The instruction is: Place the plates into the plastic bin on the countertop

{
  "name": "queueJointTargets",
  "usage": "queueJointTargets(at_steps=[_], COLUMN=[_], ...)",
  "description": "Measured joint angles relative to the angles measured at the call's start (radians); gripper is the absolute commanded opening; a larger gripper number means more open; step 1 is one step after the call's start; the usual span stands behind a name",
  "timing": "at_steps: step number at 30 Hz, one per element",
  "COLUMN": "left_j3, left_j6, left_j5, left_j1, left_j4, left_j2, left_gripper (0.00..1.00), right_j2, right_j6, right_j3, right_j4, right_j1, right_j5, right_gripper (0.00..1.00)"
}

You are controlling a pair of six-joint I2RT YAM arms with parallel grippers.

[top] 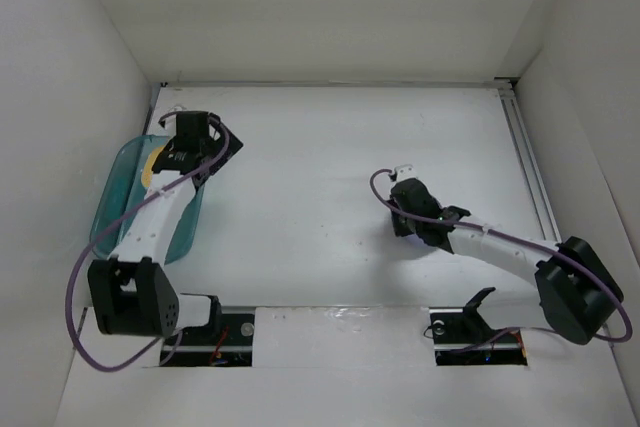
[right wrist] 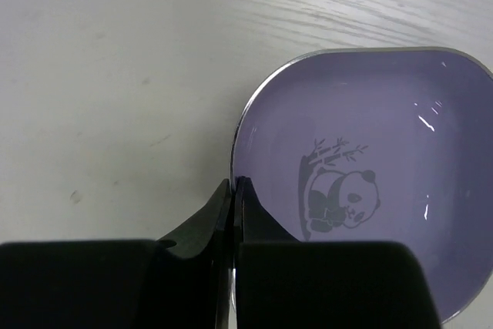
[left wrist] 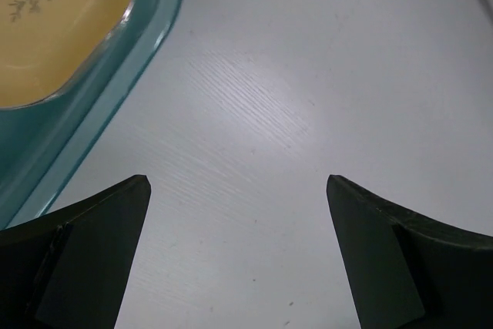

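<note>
Pinching side: right gripper [right wrist: 233, 188] clamped on the near rim of the purple plate [right wrist: 370, 182], which spreads ahead-right.
Left side: left gripper [left wrist: 239, 184] fingers apart above countertop [left wrist: 308, 75]; plastic bin [left wrist: 158, 28] ahead-left, 1 yellow-orange plate [left wrist: 62, 44] inside.

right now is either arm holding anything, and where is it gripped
The right gripper is pinching the purple plate by its rim, with the jaws closed on the edge. The left gripper is open and holds nothing.
</note>
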Motion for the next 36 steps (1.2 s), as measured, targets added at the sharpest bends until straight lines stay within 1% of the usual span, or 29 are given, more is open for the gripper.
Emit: queueJointTargets(at_steps=[3,7,9,12,15,16,18,21,23,27,33,36], left_j3=[0.11,0.274,0.307,0.312,0.301,0.29,0.254,0.191,0.156,0.118,0.112,0.112], left_j6=[0.072,0.167,0.206,0.244,0.264,0.268,0.276,0.286,0.289,0.29,0.286,0.282], left_j5=[0.035,0.064,0.093,0.142,0.177,0.182,0.197,0.215,0.229,0.258,0.269,0.274], left_j1=[-0.06,-0.236,-0.312,-0.375,-0.389,-0.388,-0.386,-0.384,-0.384,-0.384,-0.371,-0.376], left_j4=[-0.047,-0.097,-0.108,-0.134,-0.148,-0.148,-0.146,-0.149,-0.15,-0.146,-0.108,-0.108], left_j2=[0.127,0.257,0.279,0.282,0.282,0.281,0.281,0.281,0.281,0.274,0.222,0.196], left_gripper=[0.99,0.99,0.99,0.99,0.99,0.98,0.92,0.85,0.84,0.84,0.84,0.87], right_j2=[-0.024,-0.029,-0.005,0.046,0.096,0.106,0.113,0.114,0.121,0.159,0.277,0.336], right_j6=[-0.104,-0.246,-0.312,-0.391,-0.454,-0.474,-0.517,-0.56,-0.587,-0.654,-0.721,-0.747], right_j3=[0.002,0.065,0.116,0.182,0.236,0.246,0.257,0.274,0.298,0.387,0.514,0.562], right_j4=[0.015,0.005,-0.004,-0.012,-0.024,-0.025,-0.027,-0.035,-0.039,-0.043,-0.094,-0.095], right_j1=[0.065,0.167,0.201,0.248,0.332,0.364,0.431,0.492,0.523,0.54,0.54,0.54], right_j5=[-0.056,-0.174,-0.243,-0.307,-0.306,-0.306,-0.303,-0.286,-0.256,-0.206,-0.157,-0.153], right_gripper=[0.0,0.0,0.0,0.0,0.0,0.0,0.0,0.0,0.0,0.0,0.0,0.0])
